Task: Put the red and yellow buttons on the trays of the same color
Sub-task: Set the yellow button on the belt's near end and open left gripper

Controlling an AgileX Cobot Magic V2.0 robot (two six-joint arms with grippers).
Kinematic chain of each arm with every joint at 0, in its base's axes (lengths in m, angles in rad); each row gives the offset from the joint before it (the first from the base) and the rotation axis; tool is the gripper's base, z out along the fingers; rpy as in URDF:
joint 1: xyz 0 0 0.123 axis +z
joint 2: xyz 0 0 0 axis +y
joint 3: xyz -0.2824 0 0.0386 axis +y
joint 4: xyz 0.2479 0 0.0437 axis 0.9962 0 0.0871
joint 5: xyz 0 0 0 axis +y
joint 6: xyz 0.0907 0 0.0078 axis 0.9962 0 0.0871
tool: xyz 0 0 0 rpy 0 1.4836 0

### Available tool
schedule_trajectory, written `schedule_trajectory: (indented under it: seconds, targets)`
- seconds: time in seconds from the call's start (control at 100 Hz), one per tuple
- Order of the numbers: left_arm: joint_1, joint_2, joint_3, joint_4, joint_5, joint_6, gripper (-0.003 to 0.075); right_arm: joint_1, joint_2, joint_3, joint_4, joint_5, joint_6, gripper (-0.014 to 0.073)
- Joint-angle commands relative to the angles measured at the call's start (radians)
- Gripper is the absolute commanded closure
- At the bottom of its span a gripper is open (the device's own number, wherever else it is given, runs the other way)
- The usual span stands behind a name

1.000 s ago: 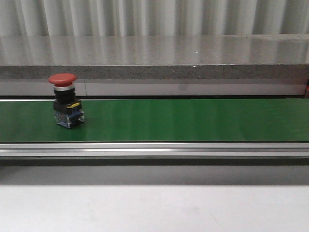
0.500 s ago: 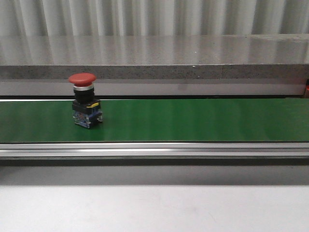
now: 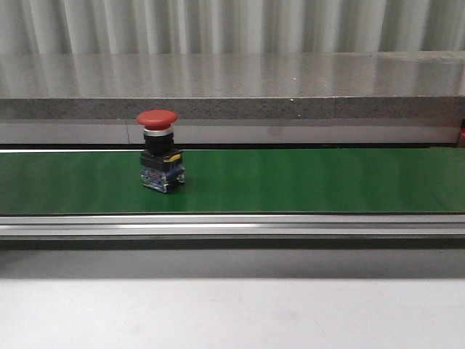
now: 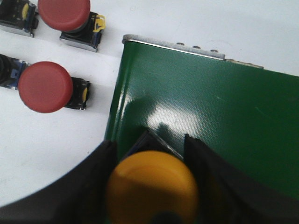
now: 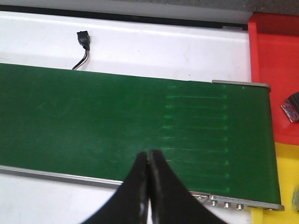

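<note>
Green conveyor belt [image 3: 305, 180] carries one red button [image 3: 160, 161] upright; over the last second it has travelled rightward along the belt, from near the left edge of the front view to left of centre. Judgement: the belt is running, feeding the button toward the trays at the far end. Left claw [image 4: 152, 182] is clamped on a yellow button [image 4: 153, 185] and hangs over the belt's starting end; two more red buttons [image 4: 45, 87] wait on the white bench [image 4: 56, 140] just beside it. Right claw [image 5: 149, 161] has its fingers pressed together, holding nothing, above the belt's other end, near the red tray [image 5: 275, 70] and yellow tray [image 5: 286, 177]. Judgement: the right claw must spread before the red button arrives, then lift it into the red tray.
</note>
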Motion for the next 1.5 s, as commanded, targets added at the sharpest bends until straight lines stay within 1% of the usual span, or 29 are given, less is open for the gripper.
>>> schedule_trajectory:
  seconds: [0.0, 0.06, 0.12, 0.22, 0.33, 0.55, 0.72, 0.85, 0.92, 1.03, 1.13, 1.2, 1.3, 1.46, 1.49]
  targets:
    - [-0.007, -0.037, -0.028, -0.034, -0.02, 0.027, 0.0225, 0.001, -0.012, -0.026, 0.009, -0.055, -0.009, 0.0661]
    - [-0.007, -0.037, -0.028, -0.049, -0.017, 0.042, 0.0122, 0.001, -0.012, -0.026, 0.009, -0.055, -0.009, 0.0661]
    - [-0.007, -0.037, -0.028, -0.063, -0.013, 0.056, 0.0087, 0.001, -0.012, -0.026, 0.009, -0.055, -0.009, 0.0661]
    - [-0.01, -0.045, -0.028, -0.079, -0.01, 0.059, 0.0093, 0.001, -0.012, -0.026, 0.009, -0.055, -0.009, 0.0661]
    - [-0.038, -0.08, -0.028, -0.091, -0.025, 0.092, 0.0093, 0.001, -0.012, -0.026, 0.009, -0.055, -0.009, 0.0661]
    - [-0.124, -0.202, -0.028, -0.089, -0.052, 0.133, 0.0094, 0.001, -0.012, -0.026, 0.009, -0.055, -0.009, 0.0661]
    - [-0.154, -0.31, -0.024, -0.086, -0.054, 0.133, 0.0094, 0.001, -0.012, -0.026, 0.009, -0.055, -0.009, 0.0661]
    - [-0.155, -0.416, 0.032, -0.086, -0.092, 0.133, 0.0095, 0.001, -0.012, -0.026, 0.009, -0.055, -0.009, 0.0661]
    - [-0.155, -0.481, 0.086, -0.086, -0.119, 0.133, 0.0111, 0.001, -0.012, -0.026, 0.009, -0.055, -0.009, 0.0661]
    - [-0.155, -0.588, 0.193, -0.086, -0.156, 0.133, 0.0167, 0.001, -0.012, -0.026, 0.009, -0.055, -0.009, 0.0661]
    - [-0.155, -0.703, 0.292, -0.09, -0.182, 0.131, 0.0253, 0.001, -0.012, -0.026, 0.009, -0.055, -0.009, 0.0661]
    - [-0.155, -0.776, 0.356, -0.09, -0.195, 0.131, 0.0337, 0.001, -0.012, -0.026, 0.009, -0.055, -0.009, 0.0661]
    - [-0.155, -0.877, 0.433, -0.09, -0.206, 0.131, 0.0484, 0.001, -0.012, -0.026, 0.009, -0.055, -0.009, 0.0661]
    - [-0.155, -0.998, 0.496, -0.09, -0.217, 0.131, 0.0716, 0.001, -0.012, -0.026, 0.009, -0.055, -0.009, 0.0661]
    - [-0.155, -1.01, 0.5, -0.09, -0.219, 0.131, 0.0739, 0.001, -0.012, -0.026, 0.009, -0.055, -0.009, 0.0661]
